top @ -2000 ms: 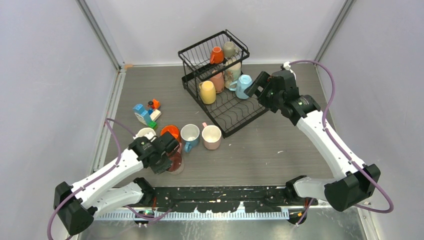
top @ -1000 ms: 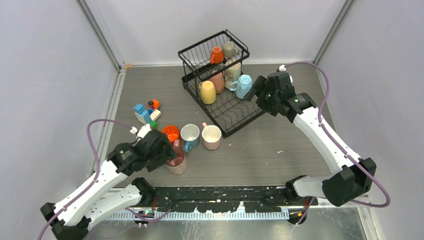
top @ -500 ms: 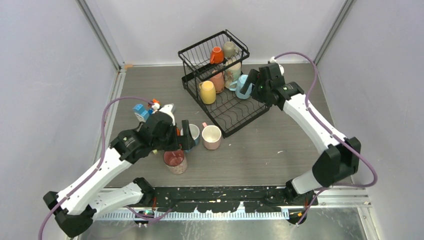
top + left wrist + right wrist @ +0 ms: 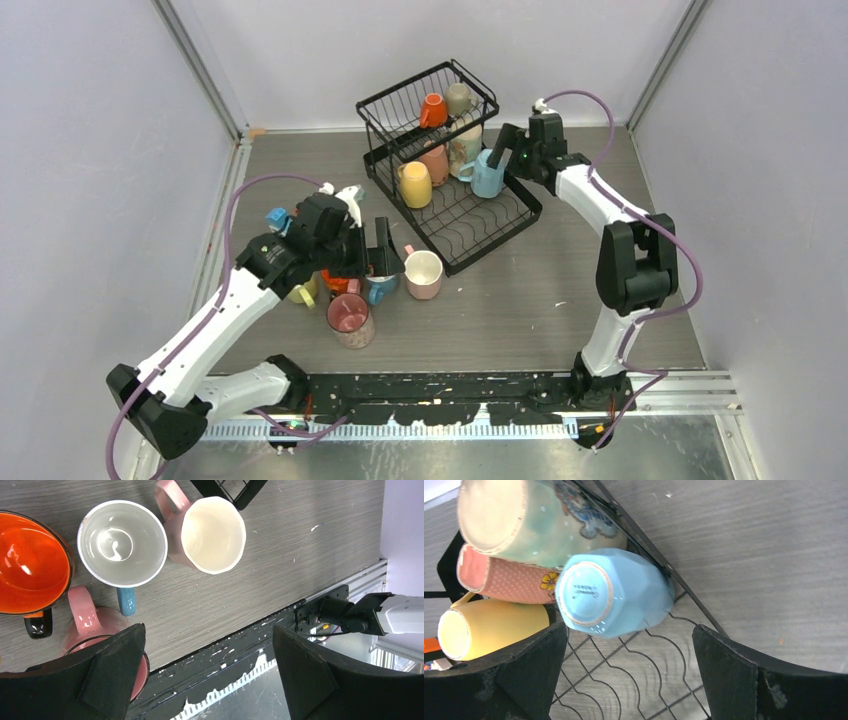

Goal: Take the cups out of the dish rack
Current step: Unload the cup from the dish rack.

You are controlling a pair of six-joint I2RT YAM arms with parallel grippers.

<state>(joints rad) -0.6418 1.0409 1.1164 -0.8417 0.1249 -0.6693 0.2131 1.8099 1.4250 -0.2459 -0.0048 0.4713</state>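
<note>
With jaws spread wide and empty, the right gripper (image 4: 629, 675) hovers over the upturned light blue mug (image 4: 616, 592) at the dish rack's (image 4: 500, 225) three o'clock edge. It should straddle the mug's body, clear of the floral mug (image 4: 549, 520) at eleven o'clock, then close firmly. The left gripper (image 4: 207, 675) gapes wide and is empty.
</note>
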